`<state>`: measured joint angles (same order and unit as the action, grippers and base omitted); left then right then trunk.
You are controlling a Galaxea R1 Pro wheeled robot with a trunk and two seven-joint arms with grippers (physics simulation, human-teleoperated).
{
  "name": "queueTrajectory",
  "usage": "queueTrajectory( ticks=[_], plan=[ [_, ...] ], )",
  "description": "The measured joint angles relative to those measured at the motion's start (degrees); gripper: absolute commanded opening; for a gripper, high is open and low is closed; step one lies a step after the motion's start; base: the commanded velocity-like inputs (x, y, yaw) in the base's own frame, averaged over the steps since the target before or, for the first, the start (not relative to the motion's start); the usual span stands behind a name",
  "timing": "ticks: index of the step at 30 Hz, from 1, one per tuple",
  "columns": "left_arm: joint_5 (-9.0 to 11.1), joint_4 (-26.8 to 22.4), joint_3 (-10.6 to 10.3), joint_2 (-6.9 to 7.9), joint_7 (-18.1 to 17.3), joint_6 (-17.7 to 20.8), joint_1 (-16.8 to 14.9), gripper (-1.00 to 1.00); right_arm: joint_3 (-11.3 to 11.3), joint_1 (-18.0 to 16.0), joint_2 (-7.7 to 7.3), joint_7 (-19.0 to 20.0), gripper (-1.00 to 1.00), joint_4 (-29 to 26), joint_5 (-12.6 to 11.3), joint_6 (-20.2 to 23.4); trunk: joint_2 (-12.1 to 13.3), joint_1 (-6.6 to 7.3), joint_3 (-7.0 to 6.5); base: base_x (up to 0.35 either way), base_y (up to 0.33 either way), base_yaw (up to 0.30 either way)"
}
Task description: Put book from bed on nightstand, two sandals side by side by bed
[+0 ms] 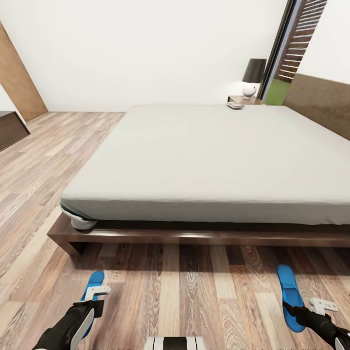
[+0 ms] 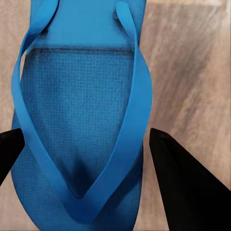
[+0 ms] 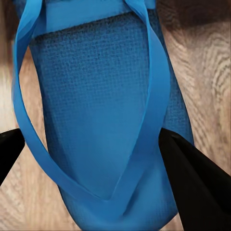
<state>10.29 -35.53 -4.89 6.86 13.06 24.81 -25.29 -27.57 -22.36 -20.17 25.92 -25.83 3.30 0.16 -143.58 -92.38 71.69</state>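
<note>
Head view: the two blue sandals, left sandal [image 1: 92, 287] and right sandal [image 1: 290, 296], are held well apart above the wooden floor [image 1: 194, 291] before the bed [image 1: 204, 155], each gripped by a pincer, left pincer [image 1: 97, 294] and right pincer [image 1: 316, 307], presumably for gathering them side by side.

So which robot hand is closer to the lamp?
The right gripper. It holds a sandal on the lamp's side of the room; the left gripper holds the other sandal, further across the floor.
</note>
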Motion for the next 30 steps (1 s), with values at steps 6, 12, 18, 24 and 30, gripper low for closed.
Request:
queueTrajectory(
  ticks=[6,12,18,24,30],
  plan=[
    [-0.01,-0.06,0.00,-0.19,0.02,0.00,0.00,-1.00,-0.01,0.00,0.00,0.01,-1.00,-0.01,-0.02,0.00,-0.08,-0.15,1.33,0.000,0.000,0.000],
    [0.05,-0.08,-0.03,-0.27,-0.01,-0.17,0.00,-1.00,-0.01,0.00,0.00,0.04,-1.00,-0.01,-0.01,0.00,-0.16,-0.31,2.66,0.000,0.000,0.000],
    [0.12,-0.08,-0.03,-0.31,0.00,-1.28,0.00,-1.00,-0.01,0.00,0.00,0.05,-1.00,-0.01,-0.02,-0.01,-0.24,-0.46,3.99,0.000,0.000,0.000],
    [0.12,-0.09,0.00,-0.58,-0.07,-3.12,-0.01,-1.00,-0.01,0.00,0.00,0.07,-1.00,-0.01,-0.02,-0.01,-0.32,-0.62,5.32,0.000,0.000,0.000],
    [0.30,0.03,0.01,-0.64,-0.25,-7.69,0.00,-1.00,0.00,0.00,0.00,0.08,-1.00,0.00,0.01,-0.01,-0.40,-0.77,6.65,0.000,0.000,0.000]
  ],
)
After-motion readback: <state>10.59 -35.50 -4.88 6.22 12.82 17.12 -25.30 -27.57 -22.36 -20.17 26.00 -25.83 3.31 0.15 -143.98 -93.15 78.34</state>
